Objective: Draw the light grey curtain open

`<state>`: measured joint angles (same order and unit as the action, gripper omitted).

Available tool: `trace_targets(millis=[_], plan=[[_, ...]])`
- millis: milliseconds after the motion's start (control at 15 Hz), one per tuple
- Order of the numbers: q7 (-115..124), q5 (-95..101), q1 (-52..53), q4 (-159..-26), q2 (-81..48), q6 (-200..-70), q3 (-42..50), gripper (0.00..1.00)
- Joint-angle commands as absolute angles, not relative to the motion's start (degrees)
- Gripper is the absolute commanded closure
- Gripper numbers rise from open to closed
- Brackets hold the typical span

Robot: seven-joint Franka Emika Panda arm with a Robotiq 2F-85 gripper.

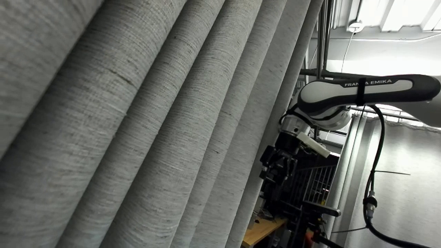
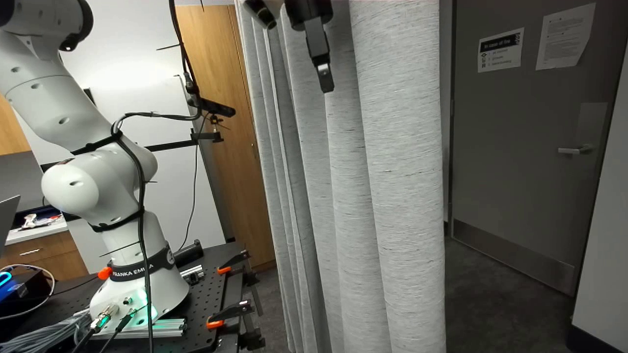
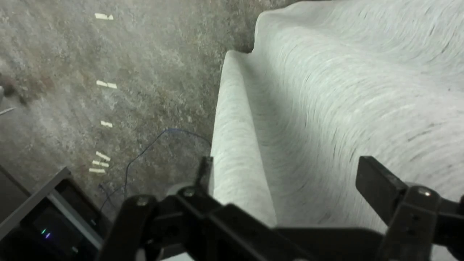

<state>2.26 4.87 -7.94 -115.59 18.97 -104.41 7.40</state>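
The light grey curtain [image 1: 155, 120] hangs in deep folds and fills much of an exterior view. It also hangs in folds in an exterior view [image 2: 402, 171], and shows from above in the wrist view [image 3: 326, 90]. My gripper [image 3: 284, 170] is open, its black fingers wide apart. In the wrist view a rolled edge fold lies between them, close to the left finger; I cannot tell if it touches. In an exterior view the gripper [image 1: 274, 172] is beside the curtain's edge. In an exterior view one finger [image 2: 324, 73] shows in front of the upper folds; the rest is mostly cut off.
A grey door [image 2: 520, 171] stands beyond the curtain. A camera on a bracket [image 2: 216, 108] and clamps [image 2: 230, 314] sit near the robot's table [image 2: 211, 274]. Another pale drape [image 1: 406, 162] hangs behind the arm. A blue cable [image 3: 145, 148] lies on the taped floor [image 3: 156, 65].
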Motion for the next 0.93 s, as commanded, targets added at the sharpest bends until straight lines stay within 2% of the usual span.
trace_targets(millis=[0, 867], plan=[[1.0, 7.3, -8.5, -113.4, 19.1, -110.9, 7.8, 0.0], [1.7, 7.9, -9.1, -115.0, 23.4, -141.1, 7.1, 0.0]])
